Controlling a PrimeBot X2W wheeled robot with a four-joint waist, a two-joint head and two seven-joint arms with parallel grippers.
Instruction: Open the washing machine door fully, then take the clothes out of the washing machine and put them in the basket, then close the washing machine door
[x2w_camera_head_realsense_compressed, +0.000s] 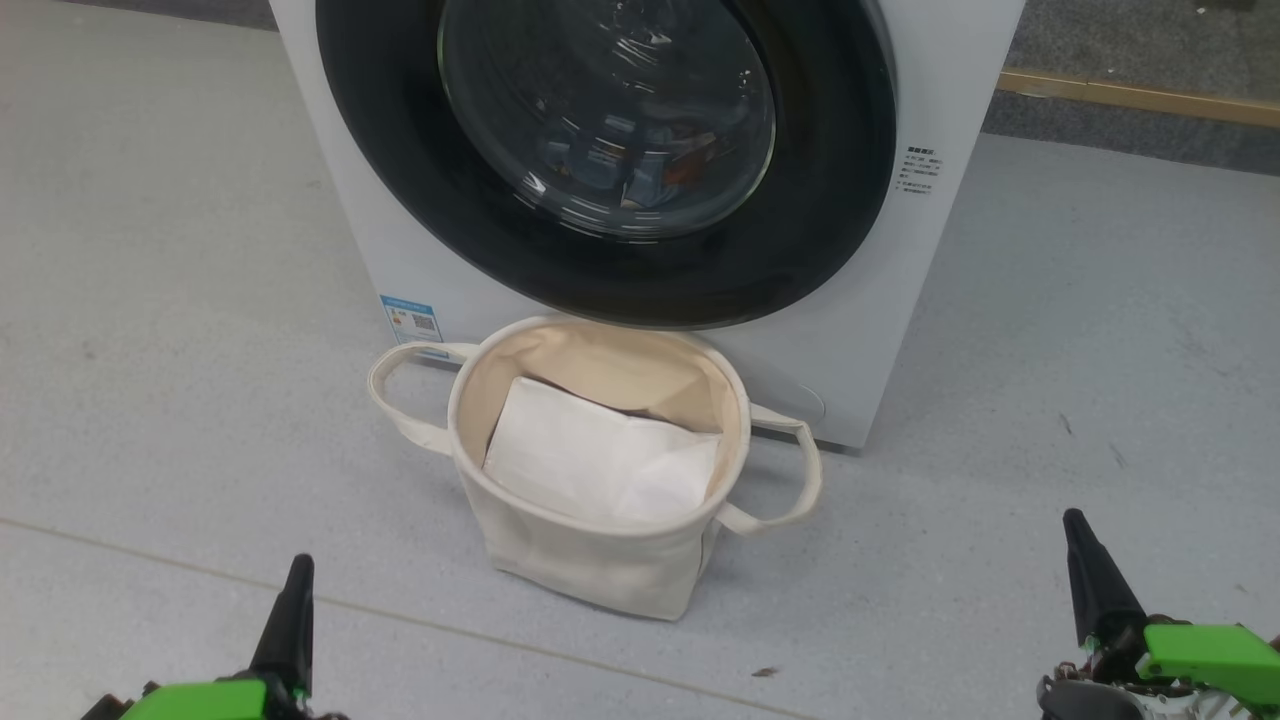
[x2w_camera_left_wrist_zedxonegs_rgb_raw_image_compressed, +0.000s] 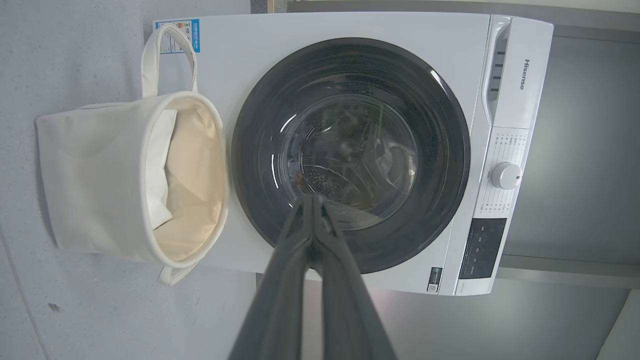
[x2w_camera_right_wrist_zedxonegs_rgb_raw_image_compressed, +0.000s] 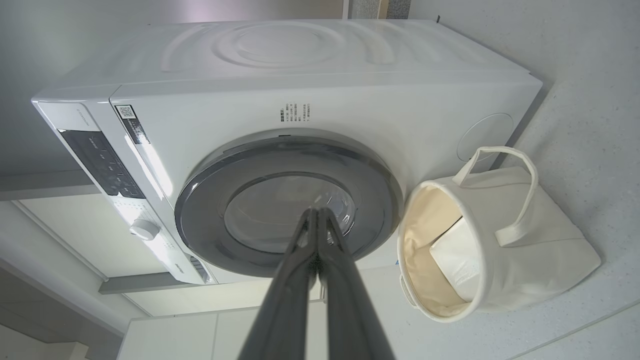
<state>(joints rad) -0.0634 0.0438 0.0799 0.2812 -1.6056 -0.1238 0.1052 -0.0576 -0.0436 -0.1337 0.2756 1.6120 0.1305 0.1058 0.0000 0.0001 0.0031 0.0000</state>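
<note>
The washing machine (x2w_camera_head_realsense_compressed: 900, 300) stands straight ahead, and the washing machine door (x2w_camera_head_realsense_compressed: 400, 170) lies shut flat against its front. Through the glass I make out the clothes (x2w_camera_head_realsense_compressed: 640, 165) as blue and orange patches in the drum. The basket (x2w_camera_head_realsense_compressed: 590, 560) sits on the floor against the machine's base, below the door. My left gripper (x2w_camera_head_realsense_compressed: 297, 575) is shut at the lower left, well short of the basket. My right gripper (x2w_camera_head_realsense_compressed: 1078, 530) is shut at the lower right. In the wrist views the left gripper (x2w_camera_left_wrist_zedxonegs_rgb_raw_image_compressed: 312, 200) and right gripper (x2w_camera_right_wrist_zedxonegs_rgb_raw_image_compressed: 316, 212) point at the door (x2w_camera_left_wrist_zedxonegs_rgb_raw_image_compressed: 440, 150) (x2w_camera_right_wrist_zedxonegs_rgb_raw_image_compressed: 200, 220), fingers pressed together and holding nothing.
A plain white folded sheet (x2w_camera_head_realsense_compressed: 600, 460) lies inside the basket. Grey floor spreads to both sides of the machine. A wooden strip (x2w_camera_head_realsense_compressed: 1140, 97) runs along the floor at the back right. The control knob (x2w_camera_left_wrist_zedxonegs_rgb_raw_image_compressed: 505, 176) sits on the machine's panel.
</note>
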